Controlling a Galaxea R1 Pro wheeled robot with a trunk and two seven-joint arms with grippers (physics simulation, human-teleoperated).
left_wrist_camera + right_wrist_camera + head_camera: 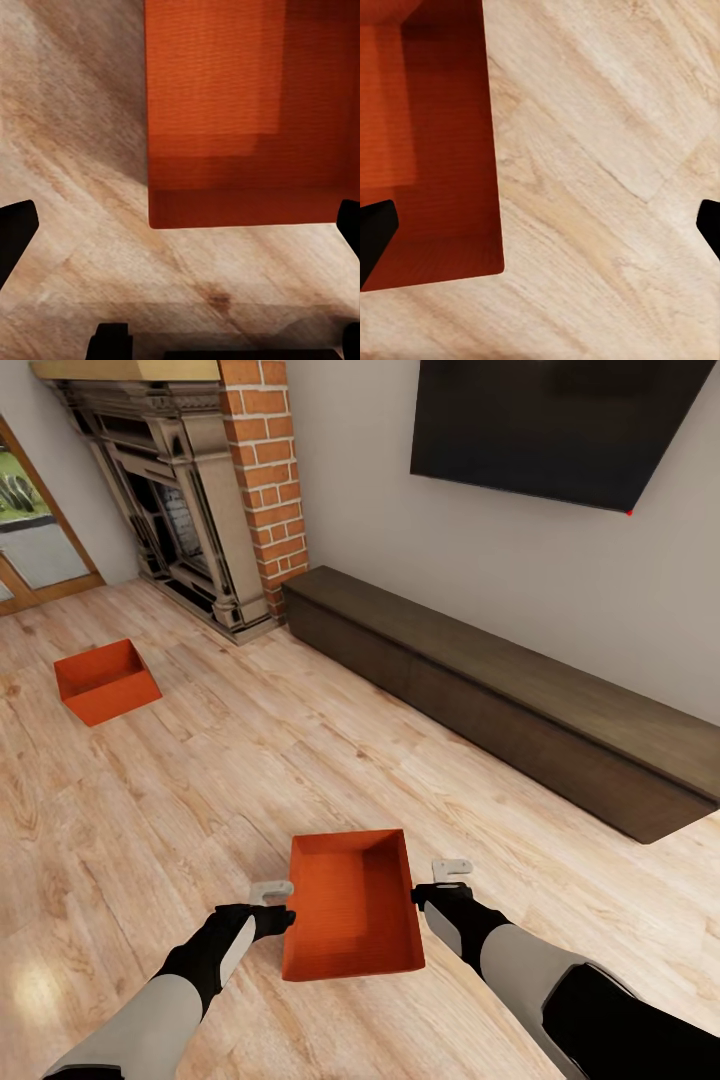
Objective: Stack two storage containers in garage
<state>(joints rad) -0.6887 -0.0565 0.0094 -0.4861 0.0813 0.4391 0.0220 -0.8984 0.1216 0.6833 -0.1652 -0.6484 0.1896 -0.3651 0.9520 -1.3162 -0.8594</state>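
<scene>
In the living room, one orange-red storage container sits on the light wood-plank floor just in front of me, between my two arms. My left gripper hovers at its left wall, my right gripper at its right wall. Both are open and hold nothing. The left wrist view shows this container partly between the spread fingers of the left gripper. In the right wrist view the container lies off to one side of the open right gripper. The second storage container stands farther away at the left.
A brick fireplace stands at the back left, with glass doors to its left. A long dark low cabinet runs along the wall under the dark TV. Wood-plank floor stretches between the two containers.
</scene>
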